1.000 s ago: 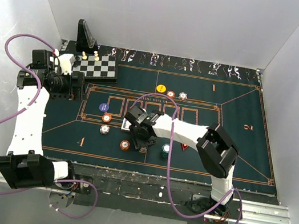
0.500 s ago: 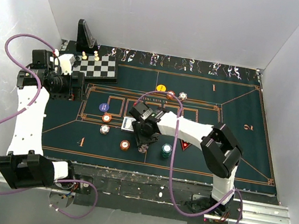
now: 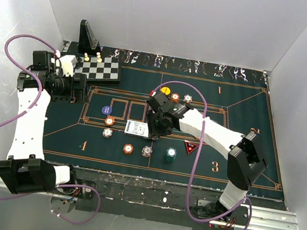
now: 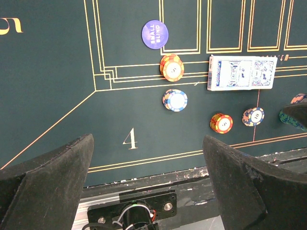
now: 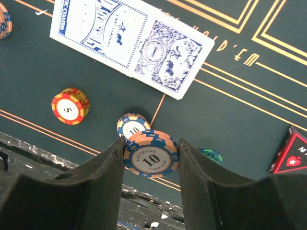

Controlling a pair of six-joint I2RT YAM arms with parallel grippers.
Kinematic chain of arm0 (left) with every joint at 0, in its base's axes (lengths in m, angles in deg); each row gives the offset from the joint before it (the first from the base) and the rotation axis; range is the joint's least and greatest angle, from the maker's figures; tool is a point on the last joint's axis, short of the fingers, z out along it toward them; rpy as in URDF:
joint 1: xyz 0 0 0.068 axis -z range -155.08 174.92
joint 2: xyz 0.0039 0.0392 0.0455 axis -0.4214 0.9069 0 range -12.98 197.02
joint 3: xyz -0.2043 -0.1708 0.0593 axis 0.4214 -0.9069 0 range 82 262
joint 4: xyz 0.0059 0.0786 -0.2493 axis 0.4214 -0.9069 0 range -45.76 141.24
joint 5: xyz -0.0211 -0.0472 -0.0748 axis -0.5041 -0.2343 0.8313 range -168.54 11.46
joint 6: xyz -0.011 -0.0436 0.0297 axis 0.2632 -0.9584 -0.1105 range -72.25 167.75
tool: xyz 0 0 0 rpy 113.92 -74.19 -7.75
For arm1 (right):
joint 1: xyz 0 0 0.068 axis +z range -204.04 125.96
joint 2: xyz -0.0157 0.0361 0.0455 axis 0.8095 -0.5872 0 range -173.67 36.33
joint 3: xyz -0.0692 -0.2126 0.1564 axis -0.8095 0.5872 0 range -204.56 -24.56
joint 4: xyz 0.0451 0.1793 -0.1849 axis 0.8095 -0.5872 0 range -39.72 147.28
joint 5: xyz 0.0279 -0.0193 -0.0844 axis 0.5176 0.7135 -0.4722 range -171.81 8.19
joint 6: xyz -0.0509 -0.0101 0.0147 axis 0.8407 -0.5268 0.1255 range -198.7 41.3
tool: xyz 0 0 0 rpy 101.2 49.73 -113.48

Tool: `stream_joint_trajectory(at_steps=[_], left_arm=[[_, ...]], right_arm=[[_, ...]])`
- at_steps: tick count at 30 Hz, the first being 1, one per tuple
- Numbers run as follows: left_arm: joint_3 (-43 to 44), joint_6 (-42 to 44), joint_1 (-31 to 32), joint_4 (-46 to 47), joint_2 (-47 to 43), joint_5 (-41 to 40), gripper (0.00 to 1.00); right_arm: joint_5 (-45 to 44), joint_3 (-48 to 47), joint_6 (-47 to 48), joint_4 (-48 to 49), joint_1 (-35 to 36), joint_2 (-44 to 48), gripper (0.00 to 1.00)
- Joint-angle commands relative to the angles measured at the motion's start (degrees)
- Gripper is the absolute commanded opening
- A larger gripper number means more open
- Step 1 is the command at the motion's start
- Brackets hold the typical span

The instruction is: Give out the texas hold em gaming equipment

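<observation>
Chip stack marked 10 (image 5: pixel 151 155) sits pinched by its edges between the right gripper's (image 3: pixel 155 126) narrowed jaws. It seems held clear of the mat (image 5: pixel 249 100), near the blue-backed cards (image 5: pixel 132 45), ready to carry to a seat. The left gripper (image 4: pixel 147 158) hangs wide open, empty, out of the way.
</observation>
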Motion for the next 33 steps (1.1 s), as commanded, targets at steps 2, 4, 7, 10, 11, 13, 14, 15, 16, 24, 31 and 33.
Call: stream_joint_trajectory(at_steps=[2, 4, 7, 10, 11, 13, 14, 15, 16, 24, 31, 33], left_arm=[[0.6, 0.6, -0.5, 0.3, -2.2, -0.1, 0.98], [0.5, 0.6, -0.5, 0.4, -2.2, -0.1, 0.98], [0.5, 0.6, -0.5, 0.4, -2.1, 0.3, 0.98], [0.6, 0.6, -0.5, 0.4, -2.0, 0.6, 0.98], [0.6, 0.5, -0.5, 0.4, -1.9, 0.6, 0.98], [0.6, 0.4, -0.5, 0.5, -2.2, 0.8, 0.98], [0.4, 0.4, -0.4, 0.5, -2.2, 0.7, 0.98], [0.4, 0.5, -0.5, 0.5, -2.2, 0.7, 0.98], [0.3, 0.5, -0.5, 0.3, -2.1, 0.6, 0.98], [0.8, 1.0, -0.5, -0.1, -2.2, -0.4, 0.98], [0.5, 1.1, -0.5, 0.1, -2.1, -0.5, 0.98], [0.3, 1.2, -0.5, 0.1, -2.1, -0.6, 0.98]], right_arm=[[-1.8, -0.1, 0.5, -2.0, -1.9, 2.3, 0.34], [-1.3, 2.5, 0.0, -1.0, -4.8, 4.1, 0.34], [-1.6, 6.2, -0.2, -0.3, -11.2, 6.9, 0.34], [-1.5, 9.1, 0.1, 0.8, -16.3, 7.7, 0.34], [-1.8, 9.5, 0.4, 0.9, -17.5, 7.4, 0.34], [-2.4, 9.9, 0.9, 1.3, -19.3, 6.3, 0.34], [-3.0, 9.8, 1.1, 1.6, -19.9, 5.7, 0.34], [-3.1, 9.8, 1.2, 1.7, -20.5, 5.0, 0.34], [-3.1, 9.8, 1.3, 1.9, -21.1, 4.3, 0.34], [-6.5, 6.8, 1.4, 2.4, -21.9, -2.8, 0.35], [-9.0, 4.6, 1.9, 2.2, -22.0, -5.7, 0.37], [-9.3, 4.2, 1.8, 2.0, -22.0, -6.4, 0.38]])
